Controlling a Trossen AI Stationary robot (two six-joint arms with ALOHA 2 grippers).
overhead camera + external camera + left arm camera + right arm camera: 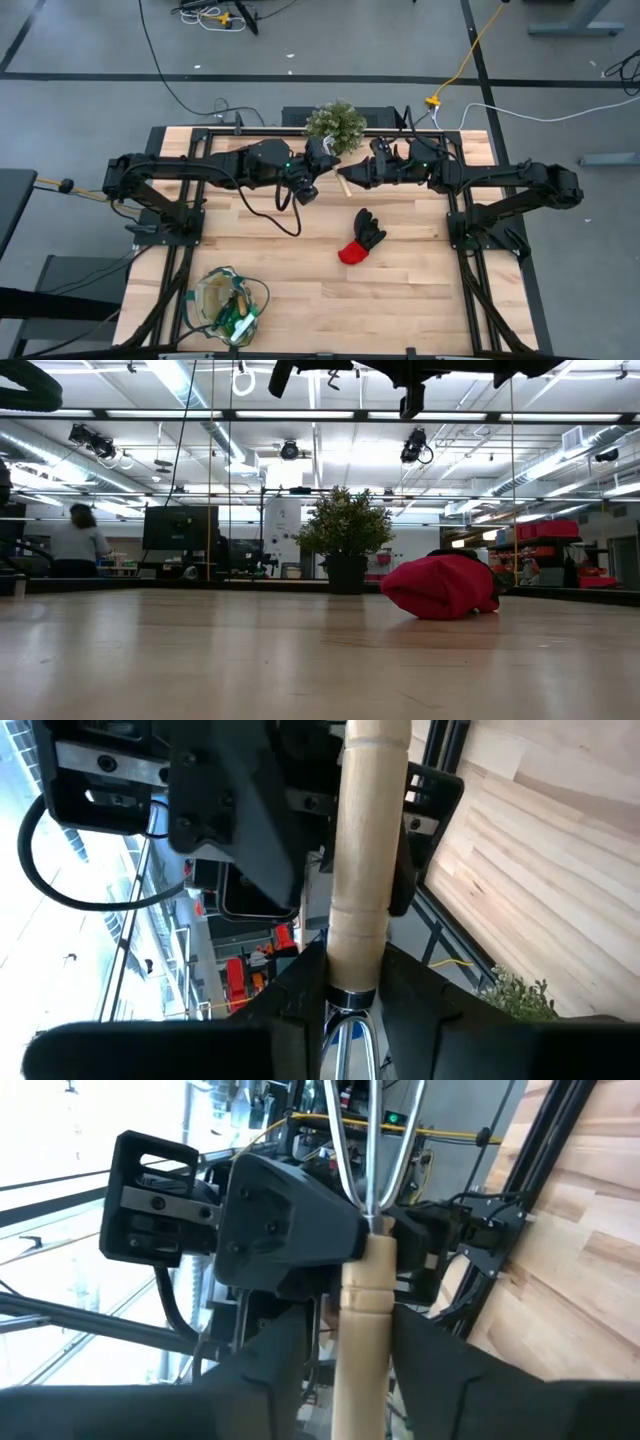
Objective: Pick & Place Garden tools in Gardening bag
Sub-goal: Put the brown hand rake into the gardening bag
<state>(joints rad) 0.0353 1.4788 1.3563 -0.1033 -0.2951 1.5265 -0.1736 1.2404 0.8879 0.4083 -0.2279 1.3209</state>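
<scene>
Overhead, one wooden-handled rake (343,184) is clamped by the left gripper (318,178) as the right gripper (360,175) lets go; the glove (362,237) lies below them; the gardening bag (229,303) sits well apart.

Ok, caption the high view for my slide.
The left end effector grips one wooden-handled mini rake beside the bushy green potted plant; black-and-red glove lies mid-table.

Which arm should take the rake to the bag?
Left, probably. The left end effector clasps the mini rake, and the gardening bag sits on the left arm's side.
</scene>
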